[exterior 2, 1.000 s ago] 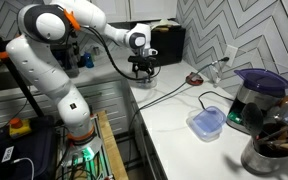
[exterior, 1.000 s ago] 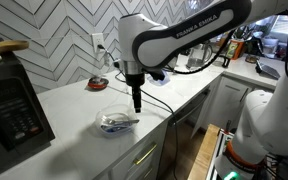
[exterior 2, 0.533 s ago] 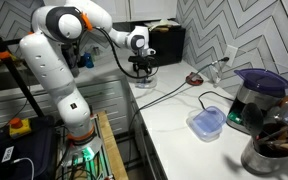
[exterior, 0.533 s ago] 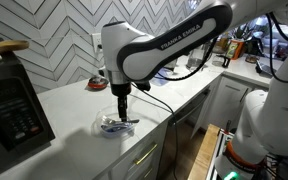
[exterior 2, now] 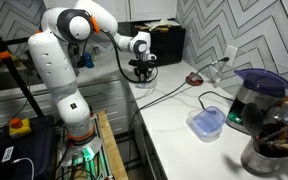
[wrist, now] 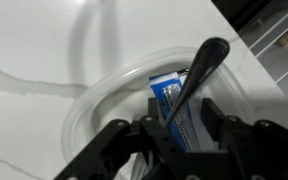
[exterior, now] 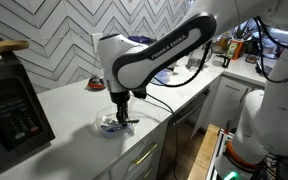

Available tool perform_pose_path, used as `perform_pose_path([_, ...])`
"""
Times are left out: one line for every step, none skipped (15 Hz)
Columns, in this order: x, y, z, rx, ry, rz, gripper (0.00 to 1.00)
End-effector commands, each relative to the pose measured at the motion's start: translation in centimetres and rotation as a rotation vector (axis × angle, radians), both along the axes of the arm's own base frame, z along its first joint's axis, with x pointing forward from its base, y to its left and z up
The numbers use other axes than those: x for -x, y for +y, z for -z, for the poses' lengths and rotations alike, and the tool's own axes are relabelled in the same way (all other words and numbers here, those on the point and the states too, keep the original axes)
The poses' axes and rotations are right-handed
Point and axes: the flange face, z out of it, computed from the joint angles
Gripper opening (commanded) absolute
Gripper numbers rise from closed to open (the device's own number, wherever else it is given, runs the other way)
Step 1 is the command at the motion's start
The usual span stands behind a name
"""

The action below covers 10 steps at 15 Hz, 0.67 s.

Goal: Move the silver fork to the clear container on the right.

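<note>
In the wrist view the silver fork lies slanted in a wide shallow clear bowl, on top of a blue packet. My gripper is lowered into the bowl. Its jaws stand on either side of the fork's lower end, partly closed, with a gap still showing. In both exterior views the gripper points straight down into the bowl. The clear container, a small bluish tub, sits apart on the white counter.
A black microwave stands at one end of the counter. A small red item and a cable lie near the tiled wall. A dark blender and a utensil pot stand beyond the tub. The counter's front edge runs close to the bowl.
The arm has swung over the bowl and come down into it. The jaws have narrowed around the fork's handle.
</note>
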Motion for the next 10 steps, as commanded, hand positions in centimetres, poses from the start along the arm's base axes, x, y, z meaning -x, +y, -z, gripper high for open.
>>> perform_pose_path([0.0, -0.2, 0.6, 0.017, 0.026, 0.043, 0.26])
perform_pose_path([0.0, -0.2, 0.7, 0.02, 0.028, 0.049, 0.15])
perform_pose_path([0.0, -0.2, 0.8, 0.021, 0.028, 0.053, 0.07])
perform_pose_path([0.0, -0.2, 0.8, 0.021, 0.025, 0.056, 0.0])
perform_pose_path([0.0, -0.2, 0.7, 0.017, 0.018, 0.055, 0.0])
perform_pose_path([-0.1, -0.1, 0.5, 0.017, 0.009, 0.052, 0.0])
perform_pose_path([-0.1, -0.1, 0.1, 0.013, -0.001, 0.045, 0.03])
perform_pose_path([-0.1, 0.0, -0.6, 0.013, -0.019, 0.041, 0.03])
perform_pose_path([-0.1, 0.0, -1.6, 0.012, -0.04, 0.035, 0.03])
perform_pose_path([0.1, -0.2, -2.8, 0.016, -0.059, 0.032, 0.03])
